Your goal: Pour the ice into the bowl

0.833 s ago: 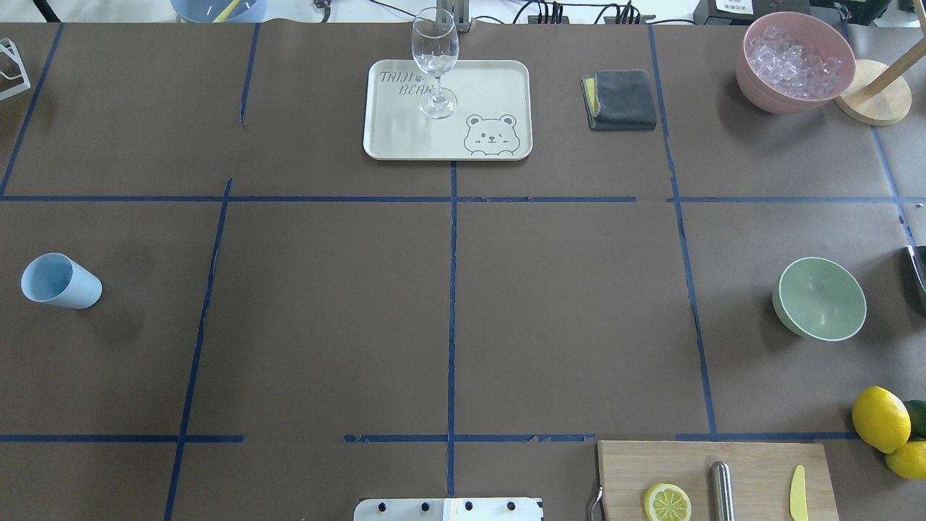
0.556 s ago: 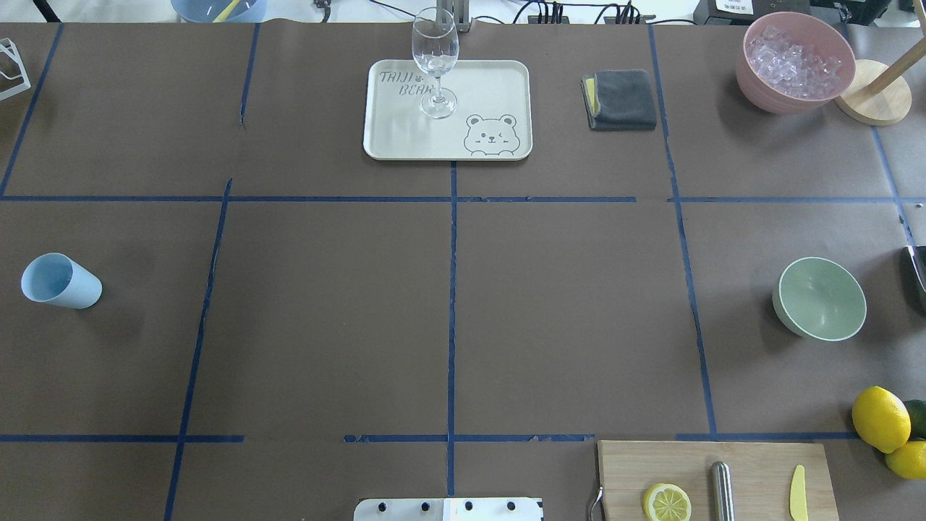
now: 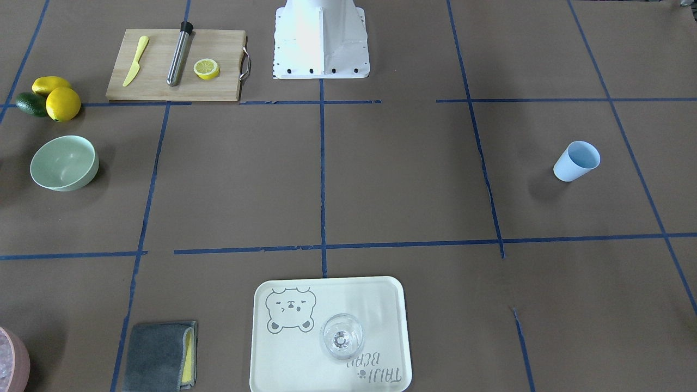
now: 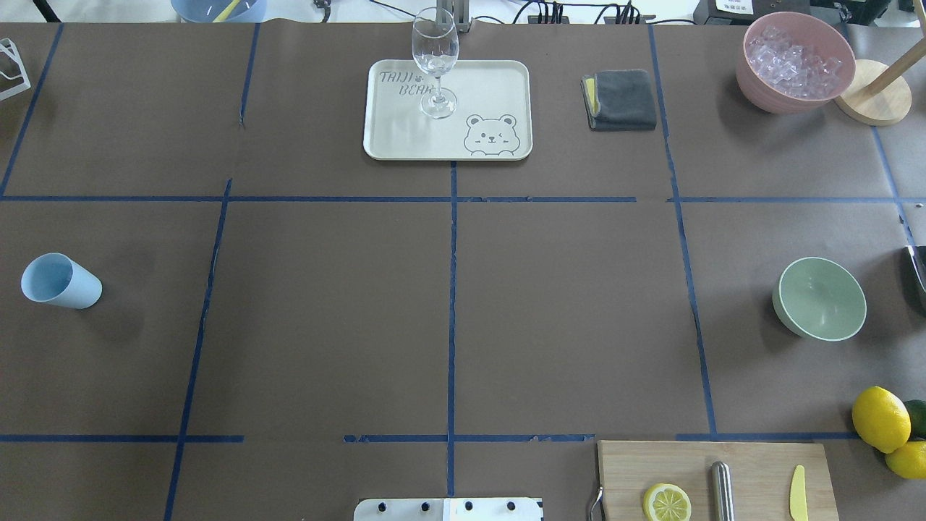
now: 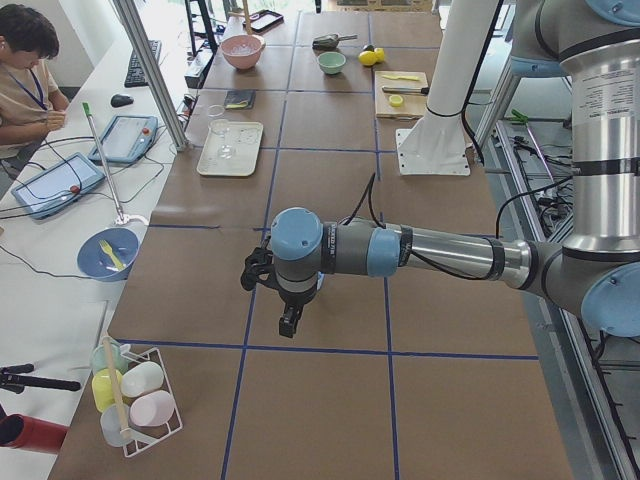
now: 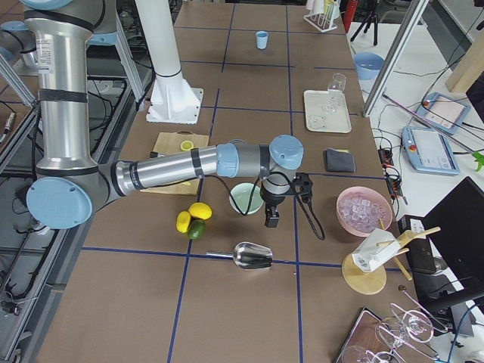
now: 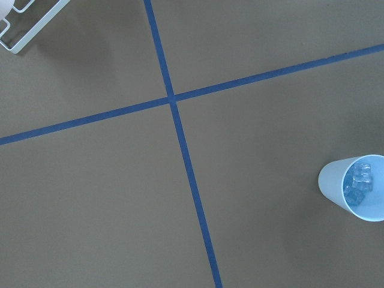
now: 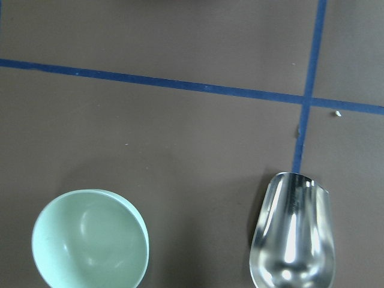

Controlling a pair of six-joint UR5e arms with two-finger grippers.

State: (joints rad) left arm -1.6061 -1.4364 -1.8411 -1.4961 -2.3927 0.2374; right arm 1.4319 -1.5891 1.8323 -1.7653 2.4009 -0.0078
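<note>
Overhead exterior is showing you nothing moving; the bowl, at frame right, is staying empty. You cannot tell whether the left claw or right claw is gaping.

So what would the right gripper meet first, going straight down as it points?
Probably the bare brown table covering, between the round pale mint-green bowl and the shiny metal scoop; the right gripper seems over neither, though depth is unclear.
</note>
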